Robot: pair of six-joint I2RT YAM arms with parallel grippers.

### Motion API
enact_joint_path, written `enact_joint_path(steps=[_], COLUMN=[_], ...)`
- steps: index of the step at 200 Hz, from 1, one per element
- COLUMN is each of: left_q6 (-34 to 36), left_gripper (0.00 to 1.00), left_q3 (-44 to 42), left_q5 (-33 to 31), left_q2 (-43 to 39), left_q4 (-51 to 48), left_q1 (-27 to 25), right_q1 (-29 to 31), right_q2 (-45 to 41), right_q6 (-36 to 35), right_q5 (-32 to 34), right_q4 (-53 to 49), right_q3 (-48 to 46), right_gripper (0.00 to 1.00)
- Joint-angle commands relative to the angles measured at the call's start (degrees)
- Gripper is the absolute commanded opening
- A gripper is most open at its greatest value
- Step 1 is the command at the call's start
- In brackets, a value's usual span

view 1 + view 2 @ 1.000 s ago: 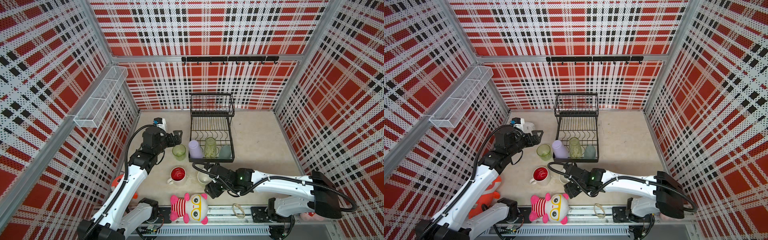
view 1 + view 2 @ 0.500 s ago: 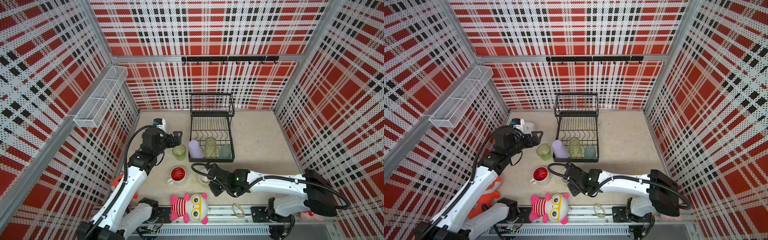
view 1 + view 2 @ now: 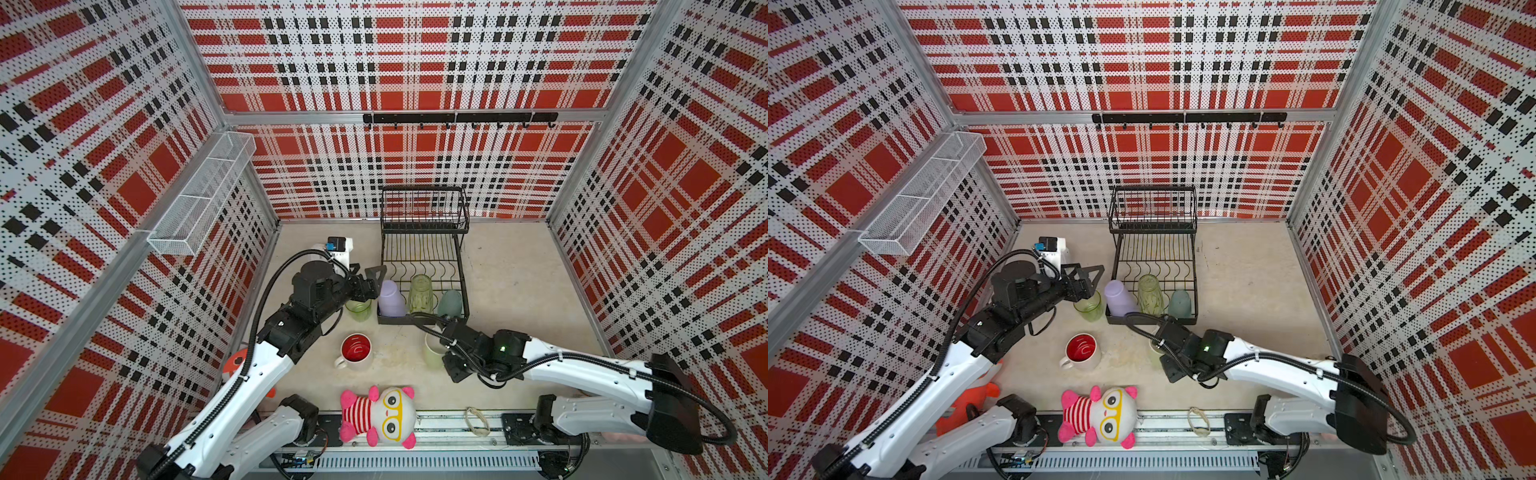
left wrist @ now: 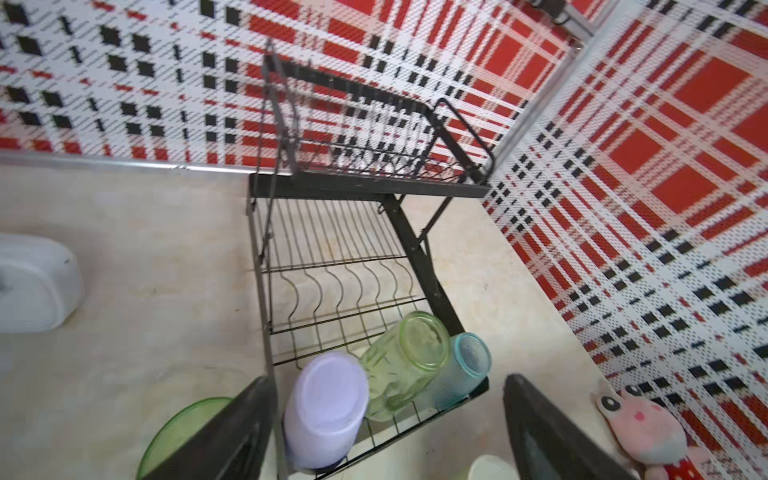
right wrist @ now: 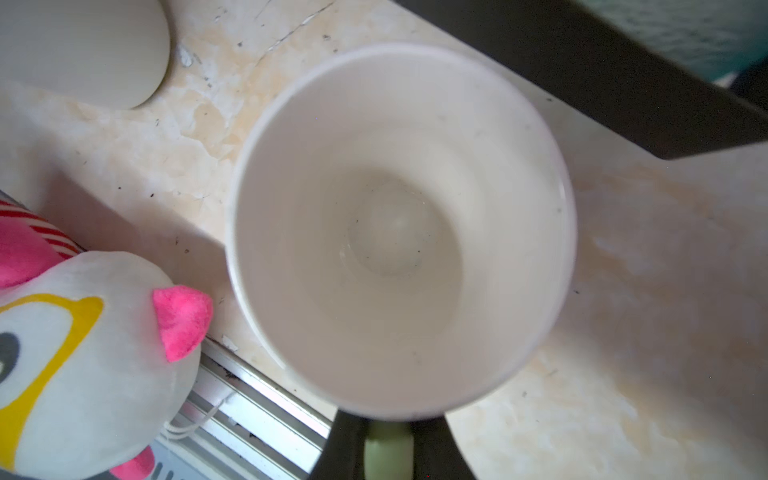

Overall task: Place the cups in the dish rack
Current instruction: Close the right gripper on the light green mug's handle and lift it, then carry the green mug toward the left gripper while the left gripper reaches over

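The black wire dish rack [image 3: 424, 208] stands at the back. Along its front edge lie a lavender tumbler [image 3: 390, 297], a clear green tumbler [image 3: 420, 293] and a teal cup [image 3: 450, 302]. A second green tumbler [image 3: 359, 309] stands on the table left of the rack, with my open, empty left gripper [image 3: 372, 282] above it. A white mug with red inside [image 3: 356, 351] sits nearer the front. My right gripper [image 5: 388, 453] is shut on the handle of the pale green mug [image 5: 399, 228], which is upright in front of the rack [image 3: 432, 351].
A pink and white plush [image 3: 378, 415] lies by the front rail, close to the held mug. A white square clock [image 3: 338, 249] stands behind the left arm. A white mesh shelf [image 3: 203, 195] hangs on the left wall, and a pink toy [image 4: 648, 428] lies at the right.
The right gripper has closed on the pale green mug's handle, and the mug has shifted slightly right. The left gripper has moved right, over the green tumbler toward the rack.
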Motion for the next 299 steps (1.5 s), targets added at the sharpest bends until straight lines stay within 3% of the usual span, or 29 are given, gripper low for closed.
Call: enact_joint_path(steps=[1,37,67,105,132,184,209,233,246,273,299], left_q6=[4.7,16.5,29.0,50.1,57.8,66.9,73.2,73.4,74.1,75.2,73.7], left_gripper=[0.88,0.91,0.95,0.99,0.98,0.98,0.97,0.96,0.9,0.87,0.87], left_q3=[2.6,1.4,1.1,-1.8,-4.5,-10.0,-9.0,-9.7,-11.4,-16.0,-18.4], left_q5=[-3.6,3.6,9.6,19.8,16.8,11.3,11.1,11.4,13.0,12.2,11.6], left_q2=[0.4,2.0,4.4,4.8,1.5,-0.1,2.3,2.6,2.3,0.6,-0.4], left_q4=[4.2,8.8,8.7,5.2,6.0,8.3,5.7,5.3,5.1,7.0,8.2], left_q1=[-5.9,-15.7,-21.6,-23.3,-23.2,-23.4,-23.4,-23.5,-23.5,-24.9,-25.2], right_q1=[-6.2,-17.2,-18.3,-18.3,-18.3,-18.3,-18.2,-18.1,-17.8,-15.8,-15.6], right_q2=[-6.9,-11.6,-12.5,-12.9,-14.5,-12.2,-10.4,-11.6,-13.2,-16.9,-16.6], right_q6=[-1.6,-6.3,-13.5,-21.8,-24.7,-29.1,-38.7,-47.6,-51.9,-64.1,-68.4], right_q5=[-6.1,-15.9,-14.9,-19.5,-22.8,-25.7,-25.9,-20.2,-17.8,-18.1,-18.4], right_q4=[-2.0,-7.5,-9.9,-6.4,-4.1,-3.5,-3.2,1.6,5.6,10.1,10.2], right_q3=[0.9,4.3,8.4,10.6,11.4,12.1,11.9,9.4,6.3,-0.6,-2.9], right_gripper=[0.0,0.0,0.0,0.0,0.0,0.0,0.0,0.0,0.0,0.0,0.0])
